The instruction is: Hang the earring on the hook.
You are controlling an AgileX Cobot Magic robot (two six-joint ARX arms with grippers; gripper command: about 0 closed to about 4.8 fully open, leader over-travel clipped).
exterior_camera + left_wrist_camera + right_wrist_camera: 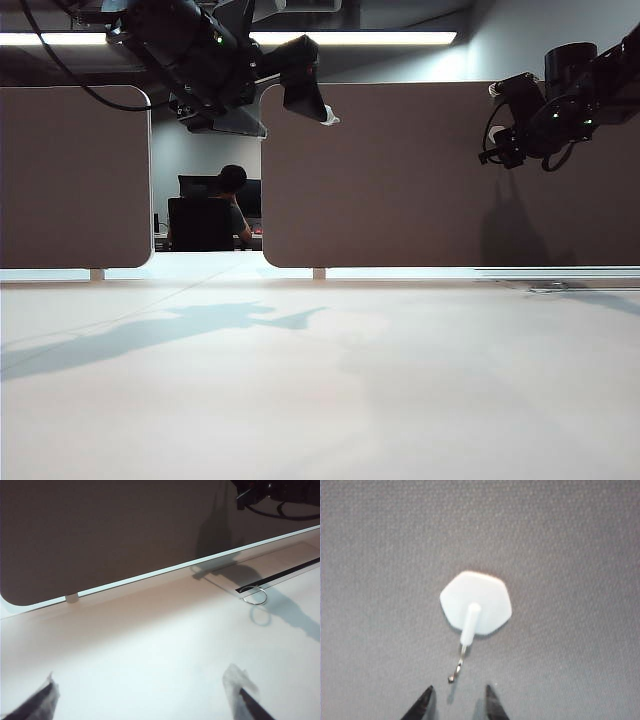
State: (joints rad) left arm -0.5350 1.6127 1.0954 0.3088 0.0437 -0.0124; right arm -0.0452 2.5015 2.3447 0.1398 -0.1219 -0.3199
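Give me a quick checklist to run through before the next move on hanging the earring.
1. Earring on the hook: ok; it dangles from the white peg.
2. Hook free: not ok; the earring hangs from it.
3. Right gripper empty: ok; open, facing the hook.
4. Left gripper empty: ok; open above the table.
5. Earring's clasp intact: cannot tell, too small.
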